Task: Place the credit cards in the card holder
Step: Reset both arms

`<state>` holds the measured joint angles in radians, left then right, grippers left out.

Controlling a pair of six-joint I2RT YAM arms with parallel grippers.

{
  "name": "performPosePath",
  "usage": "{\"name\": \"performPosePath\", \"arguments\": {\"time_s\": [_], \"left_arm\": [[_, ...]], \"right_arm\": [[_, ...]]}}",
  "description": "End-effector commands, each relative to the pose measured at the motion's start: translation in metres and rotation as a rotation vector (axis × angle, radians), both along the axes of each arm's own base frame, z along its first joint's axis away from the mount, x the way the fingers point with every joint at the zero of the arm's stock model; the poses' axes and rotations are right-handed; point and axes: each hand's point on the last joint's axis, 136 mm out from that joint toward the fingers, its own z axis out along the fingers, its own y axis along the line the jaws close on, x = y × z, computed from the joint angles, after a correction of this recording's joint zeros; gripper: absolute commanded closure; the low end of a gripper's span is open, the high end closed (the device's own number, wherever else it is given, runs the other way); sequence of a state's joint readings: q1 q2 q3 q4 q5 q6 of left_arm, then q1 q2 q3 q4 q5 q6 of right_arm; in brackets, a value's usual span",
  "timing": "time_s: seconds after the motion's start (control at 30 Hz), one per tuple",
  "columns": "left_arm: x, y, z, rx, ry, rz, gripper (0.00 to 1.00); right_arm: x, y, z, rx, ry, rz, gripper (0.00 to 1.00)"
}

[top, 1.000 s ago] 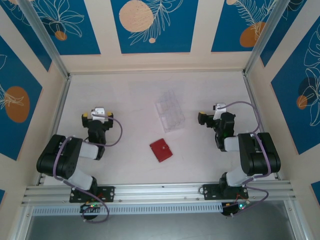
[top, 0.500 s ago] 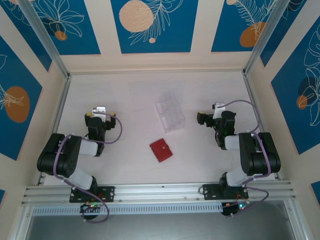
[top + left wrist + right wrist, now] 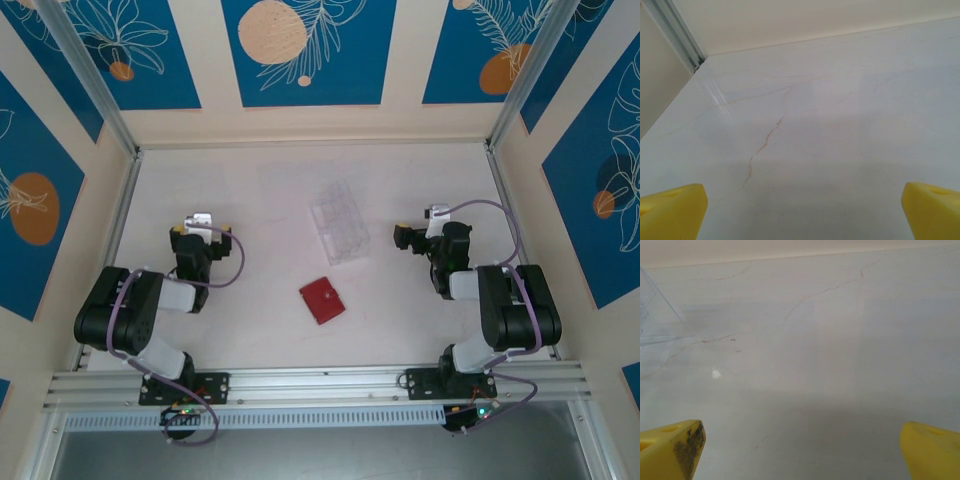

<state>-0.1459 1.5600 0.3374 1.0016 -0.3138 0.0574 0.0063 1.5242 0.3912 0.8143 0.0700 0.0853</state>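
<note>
Pale desk (image 3: 250, 190), your red card holder (image 3: 321, 300) lies at ctr, just nearer you than clear tray (image 3: 340, 233), L end effector (image 3: 801, 212) and R end effector (image 3: 800, 452) both released, empty.

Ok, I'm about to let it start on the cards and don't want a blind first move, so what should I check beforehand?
1. Left gripper open, nothing between its fingers: ok.
2. Right gripper open, nothing between its fingers: ok.
3. Card holder lying flat on the table between the arms, apart from both grippers: ok.
4. Card holder open to receive cards: not ok, it looks shut.
5. Credit cards located: cannot tell; the clear tray is too faint to read its contents.
</note>
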Motion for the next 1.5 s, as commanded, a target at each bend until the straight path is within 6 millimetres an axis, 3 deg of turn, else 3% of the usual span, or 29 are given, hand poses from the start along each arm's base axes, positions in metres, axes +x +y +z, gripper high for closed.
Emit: {"name": "performPosePath", "arguments": {"time_s": [0.0,0.07,0.27,0.7,0.83,0.97,1.1,1.47], "left_arm": [[-0.002,0.006,0.006,-0.024,-0.044,0.022,0.00],[-0.009,0.008,0.008,-0.040,-0.075,0.025,0.00],[0.006,-0.005,0.000,-0.030,0.014,-0.049,0.00],[0.005,-0.010,0.000,-0.027,0.012,-0.083,0.00],[0.003,-0.008,0.001,-0.023,-0.002,-0.071,0.00],[-0.011,0.009,0.007,-0.052,-0.083,0.014,0.00],[0.008,-0.004,-0.003,-0.046,0.030,-0.052,0.00],[0.007,-0.012,-0.003,-0.053,0.032,-0.118,0.00]], "right_arm": [[0.006,0.001,0.009,0.006,-0.019,0.010,0.01],[0.006,0.001,0.009,0.004,-0.020,0.009,0.01],[0.006,0.001,0.008,-0.008,-0.020,-0.001,0.01],[0.006,0.001,0.008,0.001,-0.018,0.003,0.01],[0.006,0.001,0.008,0.001,-0.018,0.003,0.01],[0.007,0.000,0.009,0.001,-0.018,0.003,0.01],[0.007,0.001,0.008,0.004,-0.016,0.004,0.01],[0.007,0.000,0.008,0.004,-0.017,0.003,0.01]]}}
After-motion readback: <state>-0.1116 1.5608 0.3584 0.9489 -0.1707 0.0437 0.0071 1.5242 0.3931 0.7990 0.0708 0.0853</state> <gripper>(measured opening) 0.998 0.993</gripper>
